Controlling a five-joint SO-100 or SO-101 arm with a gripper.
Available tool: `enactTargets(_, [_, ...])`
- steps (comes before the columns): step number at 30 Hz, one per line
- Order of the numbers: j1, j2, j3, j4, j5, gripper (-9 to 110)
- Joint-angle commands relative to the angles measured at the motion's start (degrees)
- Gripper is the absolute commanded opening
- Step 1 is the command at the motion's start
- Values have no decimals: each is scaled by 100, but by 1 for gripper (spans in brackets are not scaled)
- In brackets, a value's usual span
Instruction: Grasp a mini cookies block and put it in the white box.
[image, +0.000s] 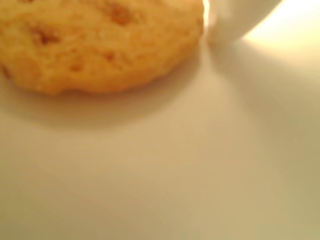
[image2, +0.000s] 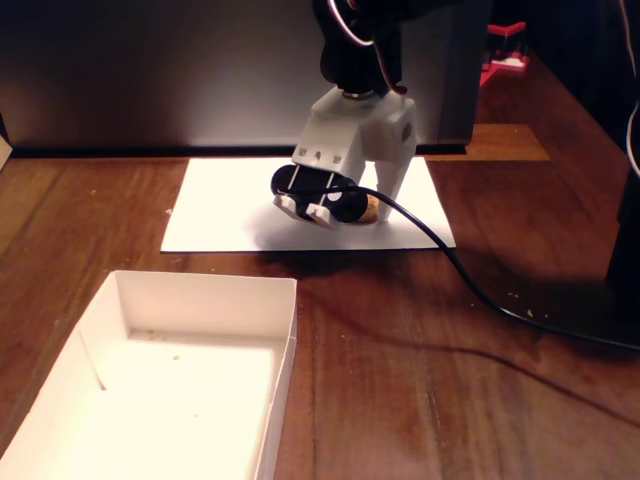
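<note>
A golden mini cookie (image: 100, 45) with brown chips fills the upper left of the wrist view, lying flat on white paper. One white finger (image: 240, 20) stands just to its right, with a thin bright slit between them. The other finger is out of that view. In the fixed view my gripper (image2: 366, 210) is lowered onto the white paper sheet (image2: 220, 215), and the cookie (image2: 372, 208) peeks out beside the wrist camera, left of the white finger (image2: 392, 180). The cookie rests on the paper, not lifted. The white box (image2: 285, 330) sits at the front left, with only crumbs inside.
A black cable (image2: 480, 290) trails from the gripper across the wooden table (image2: 450, 380) to the right. A dark wall panel stands behind the paper. A red object (image2: 505, 50) sits at the far back right.
</note>
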Motion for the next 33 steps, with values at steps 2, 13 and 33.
enactTargets(2, [35, 114, -167, 79, 18, 25])
enactTargets(13, [26, 62, -167, 62, 9, 18])
enactTargets(33, [-53, 1441, -334, -18, -299, 16])
